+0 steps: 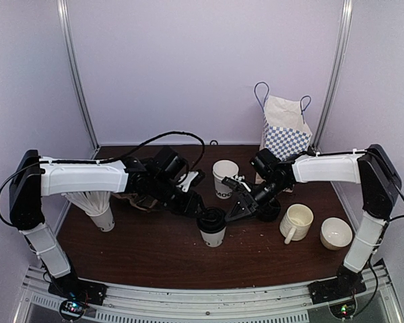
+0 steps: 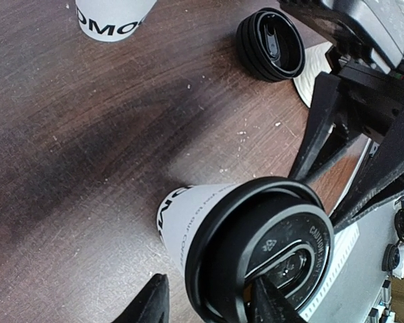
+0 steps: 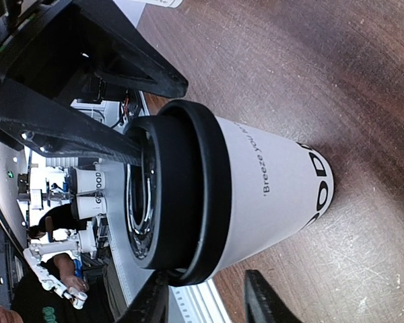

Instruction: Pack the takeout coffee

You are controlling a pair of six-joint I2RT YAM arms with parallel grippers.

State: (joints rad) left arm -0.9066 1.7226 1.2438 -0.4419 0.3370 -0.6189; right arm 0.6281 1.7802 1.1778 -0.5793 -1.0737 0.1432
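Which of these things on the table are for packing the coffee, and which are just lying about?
For the job: lidded paper cup; open MOO cup; stack of black lids; probably the checked paper bag.
Lying about: cream mug with handle; low white bowl; cup of white straws.

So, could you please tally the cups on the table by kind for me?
MOO paper cups: 2
Cream ceramic cups: 2
White cup with straws: 1
Total: 5
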